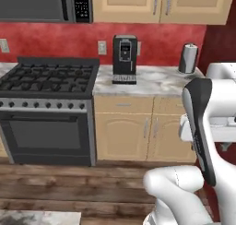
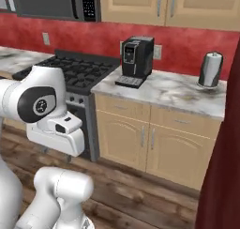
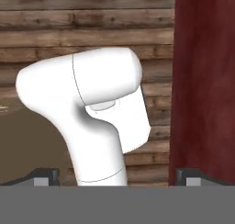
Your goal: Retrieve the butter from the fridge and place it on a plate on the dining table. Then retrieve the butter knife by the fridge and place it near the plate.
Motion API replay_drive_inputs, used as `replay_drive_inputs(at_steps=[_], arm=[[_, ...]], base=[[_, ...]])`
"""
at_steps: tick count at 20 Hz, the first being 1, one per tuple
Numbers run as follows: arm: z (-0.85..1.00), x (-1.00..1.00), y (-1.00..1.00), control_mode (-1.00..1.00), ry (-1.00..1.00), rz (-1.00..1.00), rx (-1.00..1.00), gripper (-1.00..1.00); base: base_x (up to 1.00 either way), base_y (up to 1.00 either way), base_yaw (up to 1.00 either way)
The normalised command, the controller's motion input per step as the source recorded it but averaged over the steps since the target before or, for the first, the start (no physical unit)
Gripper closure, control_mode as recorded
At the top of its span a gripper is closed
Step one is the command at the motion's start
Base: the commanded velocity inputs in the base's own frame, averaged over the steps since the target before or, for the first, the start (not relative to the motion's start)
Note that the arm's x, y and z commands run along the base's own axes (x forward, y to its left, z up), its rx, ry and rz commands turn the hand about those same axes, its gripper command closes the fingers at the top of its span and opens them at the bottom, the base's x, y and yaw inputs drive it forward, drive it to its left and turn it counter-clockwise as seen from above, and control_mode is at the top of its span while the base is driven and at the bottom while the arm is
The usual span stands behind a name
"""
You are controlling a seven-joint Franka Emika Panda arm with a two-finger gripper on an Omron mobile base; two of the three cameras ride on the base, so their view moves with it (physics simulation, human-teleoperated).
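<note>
My gripper (image 3: 118, 176) is open, and its two dark fingertips (image 3: 46, 175) stand wide apart at the bottom of the hand view with nothing between them. It looks down past the robot's own white arm at a wooden plank floor, with a dark red wall panel (image 3: 204, 81) on the right. The butter, the fridge, the plate and the butter knife are out of view. A corner of a marble top (image 1: 37, 217) shows at the lower left of the left base view; I cannot tell whether it is the dining table.
Ahead stand a black gas stove (image 1: 48, 76) with an oven below and a marble wall counter (image 1: 152, 83) on tan cabinets. The counter carries a black coffee machine (image 1: 125, 58) and a steel paper-towel holder (image 1: 188, 58). A dark red wall (image 2: 222, 176) closes the right side.
</note>
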Motion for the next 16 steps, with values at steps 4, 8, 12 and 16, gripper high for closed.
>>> replay_drive_inputs(at_steps=[4,8,12,16], arm=[[0.0,0.0,0.0,1.0,0.0,0.0,0.0,-1.0],[0.0,0.0,0.0,1.0,0.0,0.0,0.0,-1.0],[0.0,0.0,0.0,1.0,0.0,0.0,0.0,-1.0],[0.0,0.0,0.0,1.0,0.0,0.0,0.0,-1.0]], base=[[0.86,-0.18,0.51],[0.75,-0.46,0.64],[0.48,-0.56,0.69],[0.46,-0.51,0.69]])
